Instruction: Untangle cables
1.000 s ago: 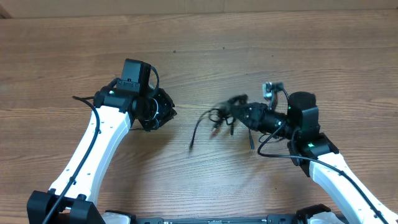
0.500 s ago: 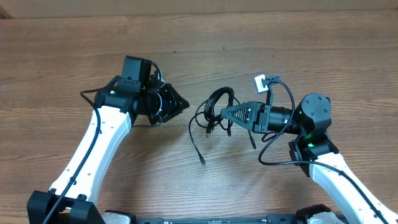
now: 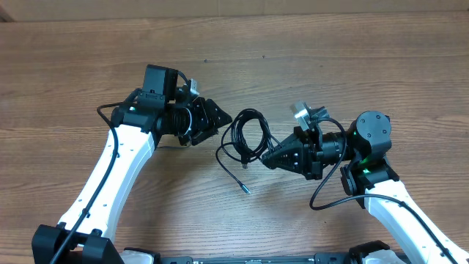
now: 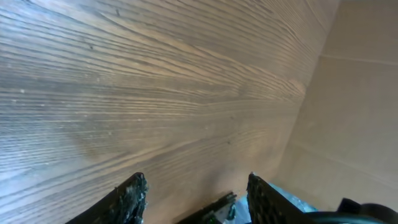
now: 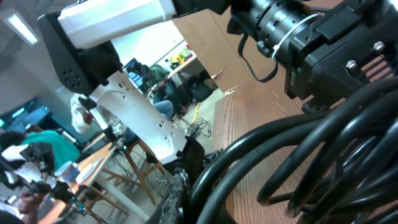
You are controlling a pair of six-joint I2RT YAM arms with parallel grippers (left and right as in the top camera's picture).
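Right end effector point(image 3: 268, 159): pressed together, pinching the cables point(image 3: 245, 134) at the right edge of the bundle. Pointed left and slightly toward the near side. In the right wrist view, black loops of the cables point(image 5: 280, 155) filling the lower right of the frame, close to the lens; own fingertips not clearly distinguishable behind them.

Left end effector point(image 3: 218, 118): spread, gripping no object. In the left wrist view, two black fingers point(image 4: 134, 198) at the bottom edge, set apart, with bare worktop point(image 4: 124, 81) showing in the gap. Pointed right, tips just beside the left side of the bundle; contact with the loops not resolvable from overhead.

Cables: tangled into overlapping loops at the middle of the worktop point(image 3: 330, 59), between the two end effectors. One loose strand trailing from the bundle toward the near side, ending in a small plug point(image 3: 245, 189) hanging above the wood, apart from both end effectors.

Left arm point(image 3: 121, 161): white links running from the near-left corner toward the far side, black wrist bent to the right.

Right arm point(image 3: 399, 209): white link running from the near-right corner to a black joint point(image 3: 371, 132), then folded back to the left toward the bundle.
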